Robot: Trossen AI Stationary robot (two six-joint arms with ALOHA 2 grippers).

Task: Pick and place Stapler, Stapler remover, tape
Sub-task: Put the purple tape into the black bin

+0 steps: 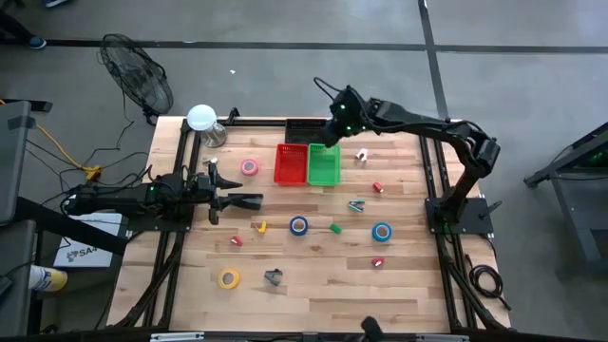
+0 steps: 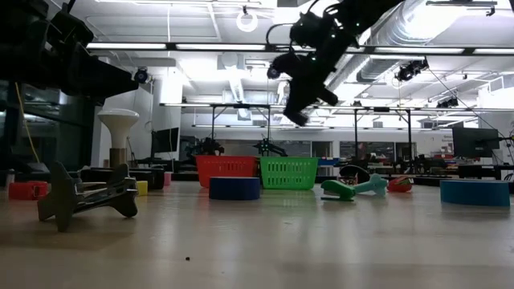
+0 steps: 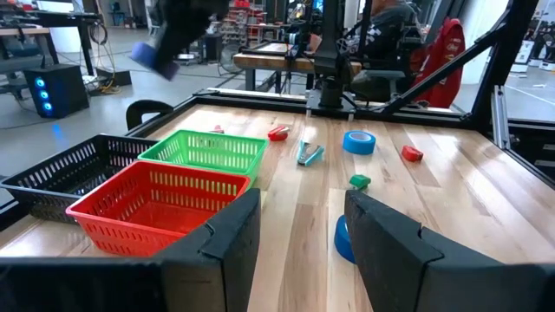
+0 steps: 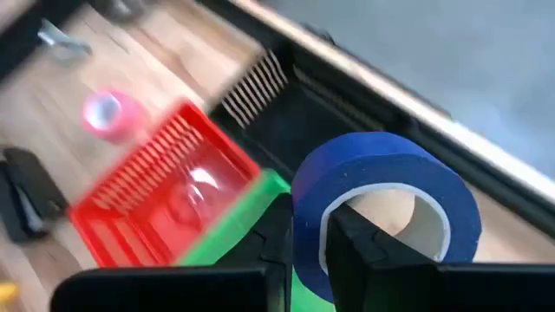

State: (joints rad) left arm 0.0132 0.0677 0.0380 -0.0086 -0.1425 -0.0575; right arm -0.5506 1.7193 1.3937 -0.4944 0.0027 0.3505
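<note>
The right hand (image 4: 308,251) hides part of the blue tape roll (image 4: 381,204); the baskets (image 4: 165,199) are blurred.

Both arms were dark, nearly black, built of slim tubular links with bulkier rounded joints. The right arm (image 1: 446,133), rooted at the table (image 1: 313,285) edge, showed small green lights near its wrist. The left arm (image 1: 142,197), at the opposite table edge, carried blocky matte-black fingers (image 3: 390,247) with angular, faceted faces and loose cabling.
</note>
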